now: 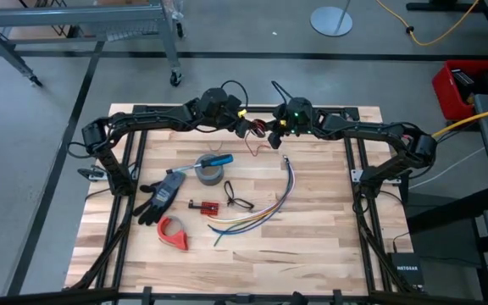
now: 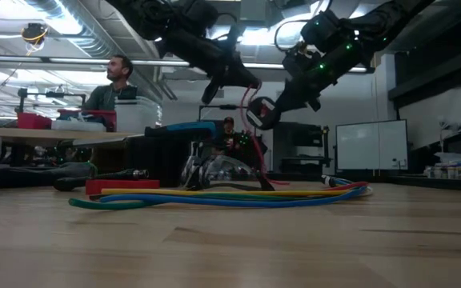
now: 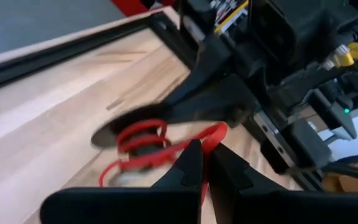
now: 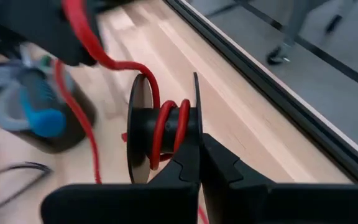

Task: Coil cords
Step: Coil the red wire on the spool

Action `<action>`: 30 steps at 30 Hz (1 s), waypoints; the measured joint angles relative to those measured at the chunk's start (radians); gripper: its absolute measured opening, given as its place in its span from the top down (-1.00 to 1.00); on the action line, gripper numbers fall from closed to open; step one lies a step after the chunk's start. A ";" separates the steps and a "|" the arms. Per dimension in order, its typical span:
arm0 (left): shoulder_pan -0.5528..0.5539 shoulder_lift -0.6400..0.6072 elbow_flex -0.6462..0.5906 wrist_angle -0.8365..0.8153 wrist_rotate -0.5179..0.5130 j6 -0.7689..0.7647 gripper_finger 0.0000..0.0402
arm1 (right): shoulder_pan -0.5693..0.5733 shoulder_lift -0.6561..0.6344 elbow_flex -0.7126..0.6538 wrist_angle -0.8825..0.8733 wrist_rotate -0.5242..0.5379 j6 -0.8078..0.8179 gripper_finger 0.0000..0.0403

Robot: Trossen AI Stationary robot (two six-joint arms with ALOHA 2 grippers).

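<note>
Red wire (image 4: 166, 127) thin, limp, springy; half-wound on dark spool (image 4: 143, 134), upper centre. Right gripper (image 4: 201, 165) clenched on spool flange; left gripper (image 3: 205, 163) pinching wire strand. Grip near winding.

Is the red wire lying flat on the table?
No, the red wire is wound around a dark spool held up by the right hand, with the left hand pinching its strand.

The thin red wire (image 4: 166, 127) is wrapped a few turns around a small dark spool (maybe three loops, hard to count), held up above the table's far edge, rest trailing loose.
</note>
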 joint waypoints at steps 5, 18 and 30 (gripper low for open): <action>0.000 0.000 0.000 0.028 0.002 0.002 1.00 | 0.000 0.000 0.000 0.043 -0.094 0.004 1.00; 0.001 0.000 0.000 0.036 0.000 -0.016 1.00 | 0.002 0.000 -0.001 0.102 -0.080 0.038 1.00; -0.024 0.000 0.001 0.122 -0.005 0.003 1.00 | 0.001 0.000 -0.001 0.177 0.019 0.073 1.00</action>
